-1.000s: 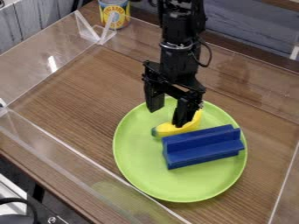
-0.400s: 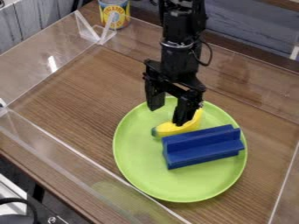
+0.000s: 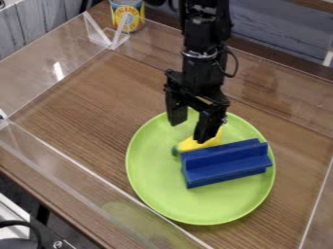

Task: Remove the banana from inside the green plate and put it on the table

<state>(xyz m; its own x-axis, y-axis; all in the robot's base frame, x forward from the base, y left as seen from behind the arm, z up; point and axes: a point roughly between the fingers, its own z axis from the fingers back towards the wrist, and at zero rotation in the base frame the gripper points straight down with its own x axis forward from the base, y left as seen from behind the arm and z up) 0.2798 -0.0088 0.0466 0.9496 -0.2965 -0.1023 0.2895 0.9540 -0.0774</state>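
Banana [image 3: 198, 141] lies in green plate [image 3: 156, 170], touching blue block [image 3: 227, 162]; hand [image 3: 193, 126], wide open w/ nothing held, has dropped slightly vs 1 s ago, straddling it. Bare surface [image 3: 92, 102] left of plate, up to clear walls [image 3: 53, 58].

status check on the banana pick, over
Gripper open, straddling the banana. Banana on green plate, not gripped. Blue block right beside it.

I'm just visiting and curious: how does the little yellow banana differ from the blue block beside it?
The banana is yellow, small and curved; the blue block is bigger and boxy. The banana lies partly hidden under the open gripper; the block lies in full view, nearer the camera. Both rest on the green plate.
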